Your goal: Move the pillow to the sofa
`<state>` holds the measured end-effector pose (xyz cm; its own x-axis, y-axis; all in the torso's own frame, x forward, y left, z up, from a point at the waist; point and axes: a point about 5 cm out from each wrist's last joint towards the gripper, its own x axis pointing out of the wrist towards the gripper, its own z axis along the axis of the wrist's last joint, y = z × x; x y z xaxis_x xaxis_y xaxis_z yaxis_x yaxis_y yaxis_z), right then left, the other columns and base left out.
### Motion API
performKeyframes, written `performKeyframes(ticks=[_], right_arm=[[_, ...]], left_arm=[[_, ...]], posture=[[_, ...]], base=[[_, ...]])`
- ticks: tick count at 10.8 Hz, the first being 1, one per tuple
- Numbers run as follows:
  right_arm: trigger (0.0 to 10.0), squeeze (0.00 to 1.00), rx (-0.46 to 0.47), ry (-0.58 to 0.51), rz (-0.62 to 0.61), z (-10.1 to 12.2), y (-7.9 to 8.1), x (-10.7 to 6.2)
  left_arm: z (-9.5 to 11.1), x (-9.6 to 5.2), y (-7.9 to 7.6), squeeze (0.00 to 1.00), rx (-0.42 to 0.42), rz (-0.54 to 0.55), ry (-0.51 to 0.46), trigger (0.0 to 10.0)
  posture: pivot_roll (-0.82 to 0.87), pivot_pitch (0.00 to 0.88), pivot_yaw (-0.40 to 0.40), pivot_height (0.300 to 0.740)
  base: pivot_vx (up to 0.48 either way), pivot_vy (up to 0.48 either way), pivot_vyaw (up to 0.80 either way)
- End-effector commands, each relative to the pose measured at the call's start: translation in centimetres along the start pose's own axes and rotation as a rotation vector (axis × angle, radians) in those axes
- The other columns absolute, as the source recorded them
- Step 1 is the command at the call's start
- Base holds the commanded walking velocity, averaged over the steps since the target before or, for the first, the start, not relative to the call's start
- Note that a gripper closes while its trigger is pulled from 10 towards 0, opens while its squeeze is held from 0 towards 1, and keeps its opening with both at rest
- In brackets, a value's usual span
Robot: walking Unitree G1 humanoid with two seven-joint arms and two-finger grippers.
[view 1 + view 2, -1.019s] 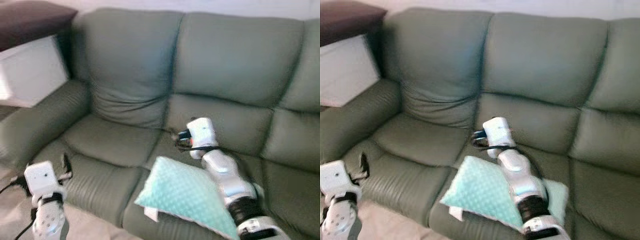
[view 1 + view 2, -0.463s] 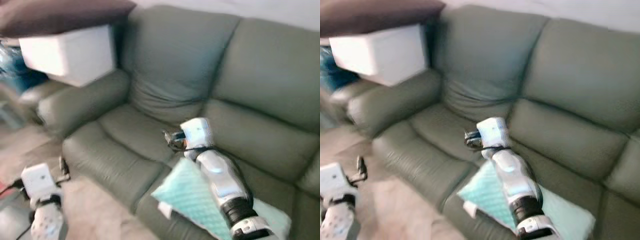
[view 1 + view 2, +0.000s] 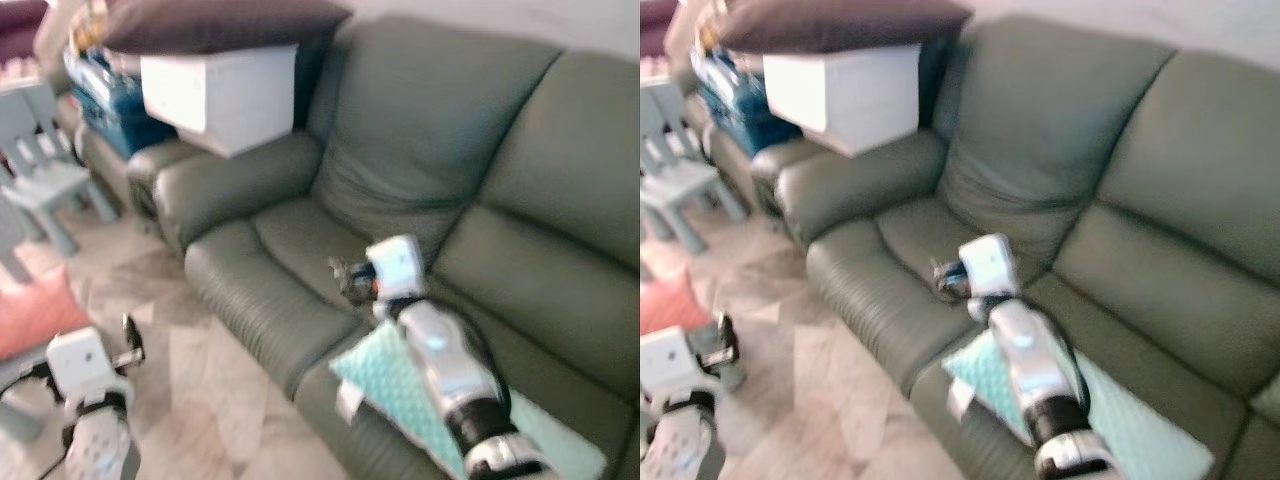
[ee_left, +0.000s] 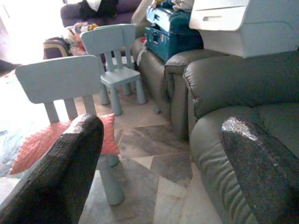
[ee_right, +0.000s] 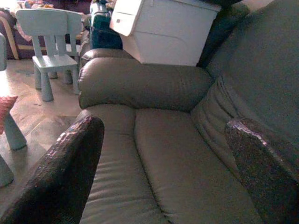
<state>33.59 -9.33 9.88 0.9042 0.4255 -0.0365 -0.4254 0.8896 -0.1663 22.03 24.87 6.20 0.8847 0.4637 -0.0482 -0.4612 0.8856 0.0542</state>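
Swung leftward since a second ago, revealing chairs; teal pillow (image 3: 395, 385) lying on sofa (image 3: 520, 200), seemingly delivered, under right gripper (image 5: 163, 158), fingers wide, empty; left gripper (image 4: 159, 172) likewise.

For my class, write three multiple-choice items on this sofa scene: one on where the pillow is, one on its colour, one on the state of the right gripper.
1. Where does the pillow lie?
A. on the floor
B. on the sofa seat
C. on the white box

2. What colour is the pillow?
A. light teal
B. brown
C. yellow

3. How is the right gripper?
A. shut on the pillow
B. shut on nothing
C. jaws open, empty

Answers: 1 B, it rests on the seat cushion beneath the right arm; 2 A, its dotted cover is pale teal; 3 C, the right wrist view shows both fingers spread with bare sofa between.
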Motion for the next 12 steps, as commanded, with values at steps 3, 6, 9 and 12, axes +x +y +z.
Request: performKeyframes(ticks=[3, 6, 9, 12], right_arm=[[10.0, 0.0, -0.003, -0.011, -0.013, 0.37, -0.5, 0.06], [10.0, 0.0, 0.004, -0.01, -0.013, 0.37, -0.33, 0.1], [10.0, 0.0, 0.009, -0.011, -0.017, 0.34, -0.26, 0.11], [10.0, 0.0, 0.014, -0.011, -0.019, 0.35, -0.22, 0.14]], left_arm=[[0.19, 0.06, -0.08, 0.0, -0.011, -0.007, -0.001, 10.0], [0.11, 0.08, -0.01, 0.0, -0.011, -0.014, 0.009, 10.0], [0.09, 0.1, -0.16, 0.0, -0.009, -0.022, 0.012, 10.0], [0.29, 0.28, -0.3, 0.0, -0.009, -0.027, 0.012, 10.0]], posture=[[-0.13, 0.0, 0.038, 0.74], [-0.13, 0.0, 0.043, 0.74], [-0.13, 0.0, 0.048, 0.74], [-0.13, 0.0, 0.052, 0.74]], base=[[0.0, 0.117, 0.0], [-0.082, 0.417, 0.0], [-0.08, 0.42, 0.0], [-0.16, 0.42, 0.0]])
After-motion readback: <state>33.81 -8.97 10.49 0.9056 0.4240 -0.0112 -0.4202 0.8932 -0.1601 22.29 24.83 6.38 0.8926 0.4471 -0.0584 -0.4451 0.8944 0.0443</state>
